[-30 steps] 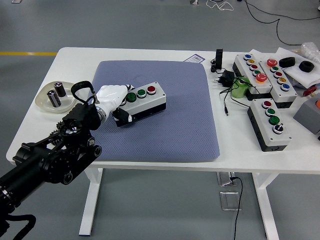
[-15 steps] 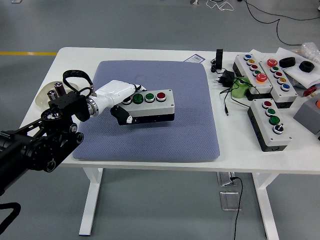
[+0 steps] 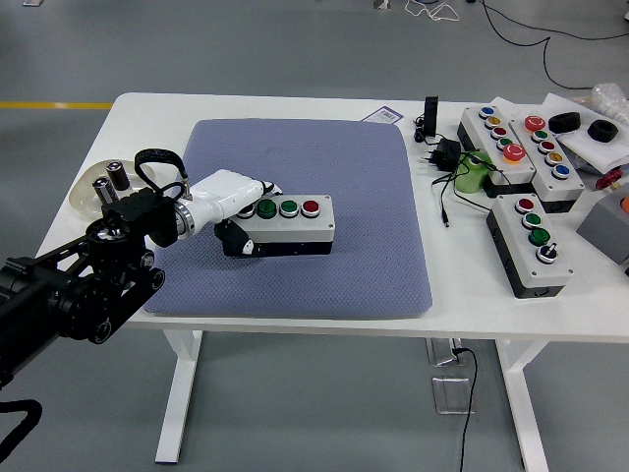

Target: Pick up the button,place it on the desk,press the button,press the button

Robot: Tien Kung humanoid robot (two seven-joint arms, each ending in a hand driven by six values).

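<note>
Left robot hand (image 3: 234, 197), white, wrapped around the left end of a button box (image 3: 283, 224) on a blue-grey mat (image 3: 364, 197) covering the middle of the white worktop (image 3: 452, 295). Fingers curled over the box's top edge beside the first green button (image 3: 266, 208), thumb (image 3: 232, 236) pressed against the dark front face below. Box lying level on the mat, roughly at its centre-left, with two green buttons and one red button (image 3: 311, 207) in a row on the grey lid. Black arm (image 3: 79, 280) reaching in from the lower left. Just left of the mat, a clear dish (image 3: 86, 202) holding small cylinders, partly hidden by the arm. Along the right side of the worktop, well apart from the mat, three more button boxes (image 3: 531, 241), a tangle of black plugs and cable (image 3: 442, 157), and a green object (image 3: 475, 172).
</note>
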